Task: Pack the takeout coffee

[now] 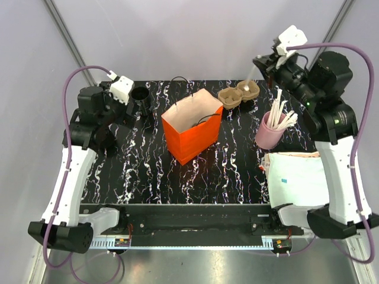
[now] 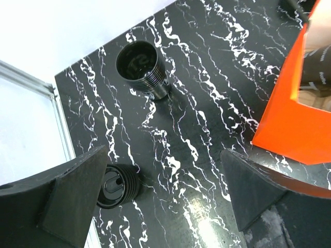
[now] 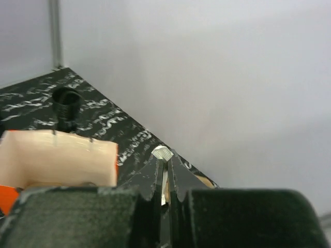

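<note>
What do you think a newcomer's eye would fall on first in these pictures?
The bright orange paper bag, standing open mid-table, stands out first against the black marbled table. Right of it sits a pink cup of white sticks. Far left, the open left gripper hovers near a small lidded black cup; far right, the right gripper pinches a small white piece.

Right claw (image 3: 164, 164) pinched on small white piece (image 3: 163, 153), orange paper bag (image 3: 57, 160) beyond, black cup (image 3: 67, 104) on marbled table (image 3: 28, 95)
</note>
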You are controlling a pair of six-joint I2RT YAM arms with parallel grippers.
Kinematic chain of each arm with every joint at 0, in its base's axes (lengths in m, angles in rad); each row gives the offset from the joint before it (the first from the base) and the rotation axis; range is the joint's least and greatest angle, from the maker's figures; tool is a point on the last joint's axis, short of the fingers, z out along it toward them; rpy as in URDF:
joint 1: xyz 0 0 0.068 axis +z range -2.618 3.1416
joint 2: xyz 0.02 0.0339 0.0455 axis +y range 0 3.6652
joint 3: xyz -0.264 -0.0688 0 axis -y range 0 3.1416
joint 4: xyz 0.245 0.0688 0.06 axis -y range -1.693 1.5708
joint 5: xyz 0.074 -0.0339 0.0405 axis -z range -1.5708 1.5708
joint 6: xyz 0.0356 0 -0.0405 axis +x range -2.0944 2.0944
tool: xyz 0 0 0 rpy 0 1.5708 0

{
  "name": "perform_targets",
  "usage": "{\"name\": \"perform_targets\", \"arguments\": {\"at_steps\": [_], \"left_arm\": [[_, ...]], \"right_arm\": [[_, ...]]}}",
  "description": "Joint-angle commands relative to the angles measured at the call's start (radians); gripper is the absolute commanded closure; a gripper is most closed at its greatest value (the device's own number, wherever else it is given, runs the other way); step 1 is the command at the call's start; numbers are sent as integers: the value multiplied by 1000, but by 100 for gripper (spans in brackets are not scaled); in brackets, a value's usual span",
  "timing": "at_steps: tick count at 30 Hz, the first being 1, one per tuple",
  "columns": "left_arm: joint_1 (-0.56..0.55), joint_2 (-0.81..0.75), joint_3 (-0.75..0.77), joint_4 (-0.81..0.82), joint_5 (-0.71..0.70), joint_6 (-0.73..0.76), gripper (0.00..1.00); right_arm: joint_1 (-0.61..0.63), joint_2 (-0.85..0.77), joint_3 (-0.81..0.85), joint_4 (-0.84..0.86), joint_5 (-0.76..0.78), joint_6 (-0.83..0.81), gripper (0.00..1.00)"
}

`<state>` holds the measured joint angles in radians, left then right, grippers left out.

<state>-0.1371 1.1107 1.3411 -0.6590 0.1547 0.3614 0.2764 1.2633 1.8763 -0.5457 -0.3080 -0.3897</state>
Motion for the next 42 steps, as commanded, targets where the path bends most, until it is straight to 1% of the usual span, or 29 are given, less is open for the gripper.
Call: {"name": "perform_targets", "arguments": {"at_steps": [1,3,5,6,11,17,22,27,28,29,31,32,34,35,39,41,42], "left_arm": [[30,14,47,-5,60,-19,1],[34,20,43,-5,62,-25,1],[39,24,43,-10,63,-29,1],[42,24,43,-10,63,-32,1],[56,35,49,-8,83,-50,1],[83,26,35,-5,112,-62,1],[100,3,7,4,129,-64,1],[108,-17,-5,7,146,-65,1],[108,-23,-5,7,146,-65,1],[110,-25,-5,7,147,-65,1],[110,-29,-3,9,149,-65,1],[111,-31,-2,9,149,-67,1],[113,-34,1,12,148,-70,1],[113,-35,1,13,144,-76,1],[114,-48,-2,30,125,-98,1],[116,-61,-3,45,118,-104,1],[116,-69,-11,51,118,-99,1]], "right_arm": [[150,97,115,-66,-4,-21,95],[237,126,152,-82,16,-64,95],[294,165,176,-95,40,-102,95],[347,186,179,-99,47,-116,95],[470,249,178,-105,86,-190,95],[563,340,176,-77,99,-216,97],[601,429,217,-73,122,-232,96],[603,470,219,-63,139,-232,87],[603,469,215,-63,138,-230,84],[603,466,213,-66,136,-229,77],[604,455,208,-80,139,-232,71],[604,450,204,-83,142,-232,63],[604,432,195,-89,153,-232,57],[604,427,193,-92,155,-230,52],[604,398,214,-128,167,-204,40],[604,384,227,-146,175,-183,38],[606,366,228,-155,187,-176,34]]}}
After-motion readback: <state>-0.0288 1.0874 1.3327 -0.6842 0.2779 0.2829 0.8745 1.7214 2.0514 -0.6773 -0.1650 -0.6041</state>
